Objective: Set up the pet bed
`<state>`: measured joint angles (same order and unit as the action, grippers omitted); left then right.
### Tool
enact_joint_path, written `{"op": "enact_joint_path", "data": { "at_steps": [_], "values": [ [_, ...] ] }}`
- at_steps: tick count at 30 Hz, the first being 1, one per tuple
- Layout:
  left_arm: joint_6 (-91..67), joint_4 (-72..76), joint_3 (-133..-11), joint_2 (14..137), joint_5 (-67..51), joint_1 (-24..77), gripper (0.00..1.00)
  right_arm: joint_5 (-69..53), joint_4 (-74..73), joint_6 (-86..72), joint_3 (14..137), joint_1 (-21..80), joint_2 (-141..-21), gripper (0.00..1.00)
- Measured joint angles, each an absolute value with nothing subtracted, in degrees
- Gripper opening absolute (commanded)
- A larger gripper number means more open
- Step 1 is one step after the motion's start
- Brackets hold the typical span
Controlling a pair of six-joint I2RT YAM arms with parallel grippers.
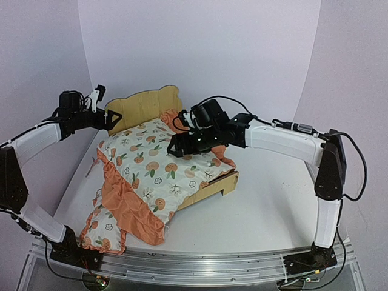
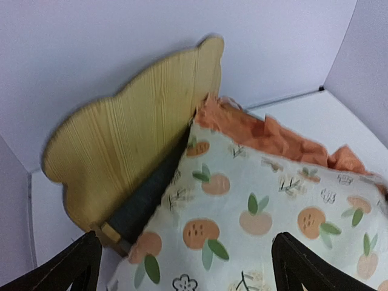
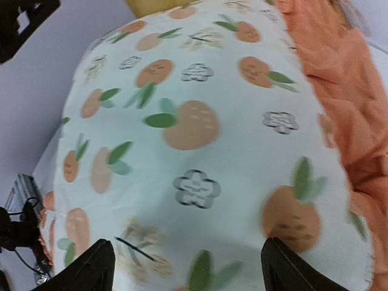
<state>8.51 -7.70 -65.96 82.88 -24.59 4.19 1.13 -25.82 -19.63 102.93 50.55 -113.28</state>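
Cushion (image 1: 154,167) fills centre frame, draped askew over the pet bed (image 1: 145,106), ruffle spilling lower left, so it looks unseated. Only the headboard, upper centre, and 1 footboard corner show. Pillow (image 1: 100,233) lies lower left, off the bed. Right gripper (image 1: 174,147) hovers over the cushion, jaws spread, empty. Left gripper (image 1: 111,119) moves by the headboard edge, wide, empty, probably to grasp the cushion.

Looked out past the left claw (image 2: 188,270), its dark fingers (image 2: 70,270) spread wide at the bottom corners. Faced the pet bed (image 2: 130,142), with its light wooden scalloped headboard upright before a pale wall (image 2: 121,42). Found a fruit-print cushion (image 2: 273,206) leaning against that headboard, a dark grey strip of base (image 2: 148,200) exposed between them. Caught an orange ruffle (image 2: 260,130) bunched along the cushion's far edge, with white counter (image 2: 318,112) beyond.
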Motion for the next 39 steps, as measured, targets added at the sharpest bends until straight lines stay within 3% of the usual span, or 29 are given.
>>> {"op": "enact_joint_path", "data": {
  "at_steps": [9, 12, 15, 19, 21, 22, 29, 37, 38, 39],
  "values": [
    [17.6, -16.2, -64.4, 90.6, -23.3, 4.2, 0.99, 2.3, -35.4, -19.1, 103.5, 37.4, -109.2, 0.88],
    [19.9, -16.4, -64.6, 94.0, -23.3, 4.2, 0.98, -3.5, -36.8, -18.9, 105.2, 36.7, -112.8, 0.82],
    [22.2, -16.5, -65.8, 96.5, -23.4, 4.2, 0.76, -9.2, -37.1, -19.4, 105.8, 37.8, -117.0, 0.6],
    [24.3, -16.6, -66.9, 97.4, -24.5, 4.3, 0.27, -15.4, -37.8, -21.5, 105.6, 38.8, -121.4, 0.24],
    [24.6, -17.1, -67.7, 97.5, -25.3, 4.4, 0.07, -17.1, -37.8, -22.0, 105.2, 38.9, -122.0, 0.08],
    [24.6, -17.5, -68.3, 97.6, -25.6, 4.5, 0.02, -17.7, -37.8, -22.3, 105.0, 38.9, -121.9, 0.02],
    [25.5, -19.9, -77.0, 100.9, -27.0, 6.0, 0.0, -15.9, -37.5, -23.0, 102.5, 38.7, -117.9, 0.0],
    [25.1, -20.5, -88.3, 105.6, -29.3, 9.1, 0.0, -6.5, -36.7, -22.7, 98.1, 39.1, -103.0, 0.0],
    [25.1, -20.0, -88.9, 105.9, -29.6, 9.3, 0.04, -5.9, -36.5, -22.8, 97.8, 39.1, -101.9, 0.01],
    [25.1, -19.5, -89.2, 106.3, -29.8, 9.5, 0.14, -5.6, -36.3, -22.9, 97.8, 39.1, -101.3, 0.04]
  ]
}}
